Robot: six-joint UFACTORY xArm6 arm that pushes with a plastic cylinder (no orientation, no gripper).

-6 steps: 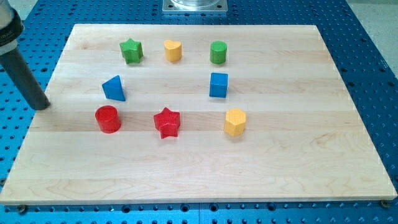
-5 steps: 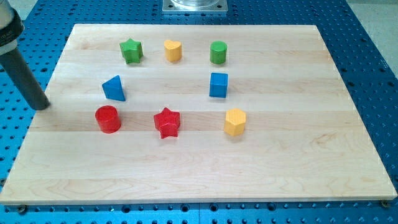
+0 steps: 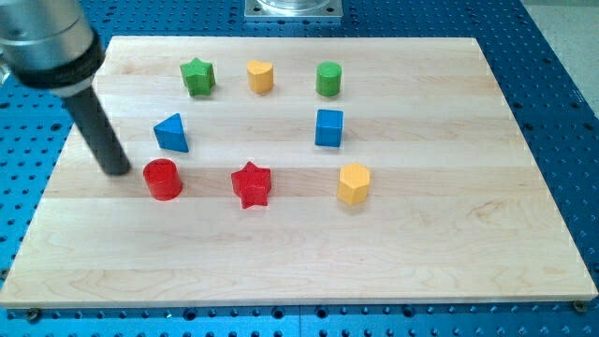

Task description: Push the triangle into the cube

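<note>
The blue triangle (image 3: pixel 171 133) lies on the wooden board (image 3: pixel 309 234) at the left of the middle. The blue cube (image 3: pixel 328 127) sits to its right, well apart, on about the same row. My rod comes down from the view's upper left, and my tip (image 3: pixel 118 170) rests on the board left of and a little below the triangle, a short gap away. The tip is just left of the red cylinder (image 3: pixel 162 179) and touches no block.
A green star (image 3: pixel 197 76), a yellow block (image 3: pixel 259 75) and a green cylinder (image 3: pixel 328 79) line the top row. A red star (image 3: pixel 251 183) and a yellow hexagonal block (image 3: pixel 354 183) sit in the lower row. A blue perforated table surrounds the board.
My tip has moved to the right, from the board's left edge onto the board, close to the triangle and red cylinder. No block has moved.
</note>
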